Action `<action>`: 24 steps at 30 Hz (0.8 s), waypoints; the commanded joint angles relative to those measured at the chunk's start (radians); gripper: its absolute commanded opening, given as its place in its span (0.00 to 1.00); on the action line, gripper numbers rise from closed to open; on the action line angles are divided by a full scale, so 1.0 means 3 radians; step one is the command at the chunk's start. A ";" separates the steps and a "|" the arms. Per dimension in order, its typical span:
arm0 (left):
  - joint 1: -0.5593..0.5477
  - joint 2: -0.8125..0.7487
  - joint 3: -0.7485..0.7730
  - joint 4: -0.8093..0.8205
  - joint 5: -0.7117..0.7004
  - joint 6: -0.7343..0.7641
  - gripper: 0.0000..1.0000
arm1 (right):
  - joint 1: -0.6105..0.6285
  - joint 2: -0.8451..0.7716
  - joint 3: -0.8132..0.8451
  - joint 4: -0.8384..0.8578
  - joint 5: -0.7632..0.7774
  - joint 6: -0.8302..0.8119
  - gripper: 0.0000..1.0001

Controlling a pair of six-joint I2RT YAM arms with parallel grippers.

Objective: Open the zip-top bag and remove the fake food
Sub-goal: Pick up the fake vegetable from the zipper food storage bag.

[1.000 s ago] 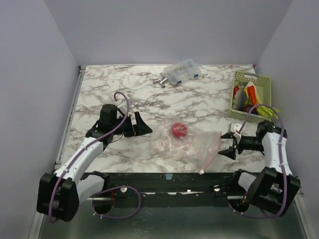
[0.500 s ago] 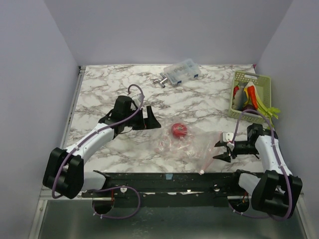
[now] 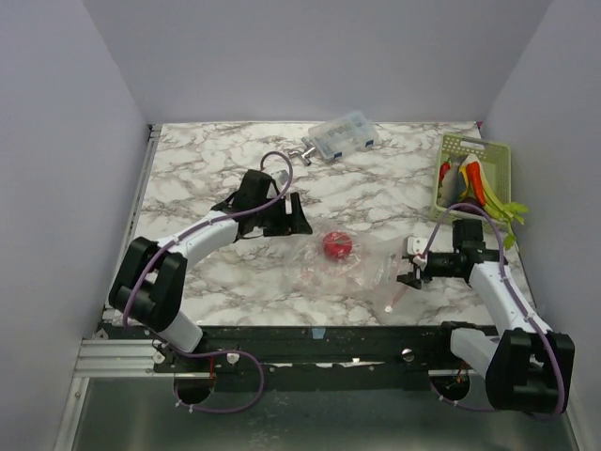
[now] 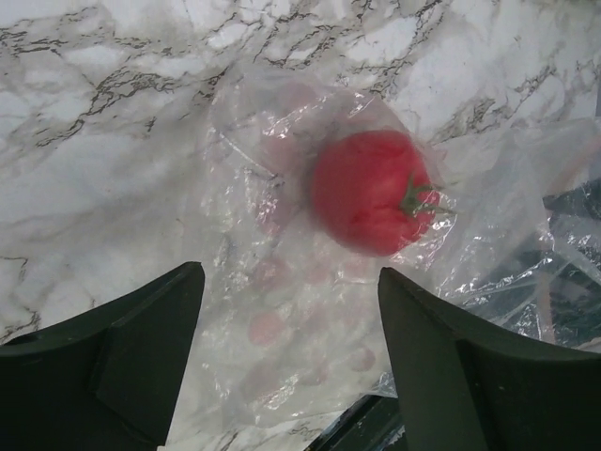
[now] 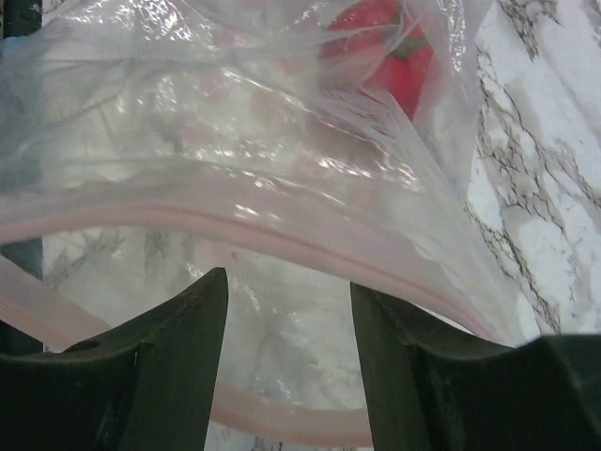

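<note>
Though not yet pinching anything, has brought the right gripper (image 3: 406,268) in from the right to the near-right end of the zip-top bag (image 3: 362,268), jaws narrower than a second ago but parted, straddling slack film, with the pink zipper strip (image 5: 282,249) arching just beyond the fingertips (image 5: 178,329). Looks already unzipped there, judging by two pink strips gaping apart in the right wrist view. Farther in, leaves one piece of fake food, a red tomato (image 3: 336,245), lying inside the bag toward its far-left end. Just beyond that, has swung the left gripper (image 3: 299,218) across from the left to the bag's far-left edge, jaws spread wide, empty, bag film lying between them in its own view. Suggests a two-handed hold coming: one end pinned, tomato worked out through the mouth. Farthest off, shows the green basket (image 3: 477,145) at far right holding other toy foods, plus clear box (image 3: 343,134) and metal fitting (image 3: 302,152) by the far edge.
</note>
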 commanded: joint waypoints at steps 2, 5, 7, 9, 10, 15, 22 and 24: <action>-0.0093 0.0299 0.0250 0.0014 -0.0114 -0.0038 0.66 | 0.0348 0.0111 -0.0035 0.0550 0.0205 0.0598 0.58; -0.0151 0.0419 0.0327 -0.0019 -0.0125 -0.0024 0.58 | 0.0631 0.0160 -0.0013 0.0822 0.0390 0.0940 0.58; -0.0178 0.0491 0.0347 -0.0026 -0.0115 -0.0019 0.54 | 0.0795 0.0204 0.0013 0.1034 0.0530 0.1176 0.58; -0.0198 0.0545 0.0358 -0.0024 -0.0106 -0.0018 0.53 | 0.0965 0.0246 0.0040 0.1256 0.0660 0.1418 0.59; -0.0208 0.0580 0.0364 -0.0026 -0.0100 -0.0018 0.52 | 0.1031 0.0277 0.0054 0.1379 0.0713 0.1554 0.60; -0.0240 0.0753 0.0479 -0.0108 -0.0085 0.0040 0.45 | 0.1389 0.0463 0.0079 0.1903 0.0958 0.2035 0.63; -0.0365 0.0962 0.0769 -0.0289 -0.0109 0.0105 0.40 | 0.1535 0.0760 0.0144 0.2141 0.1177 0.2217 0.66; -0.0384 0.1013 0.0810 -0.0287 -0.0091 0.0103 0.39 | 0.1549 0.0796 0.0153 0.2185 0.1220 0.2249 0.71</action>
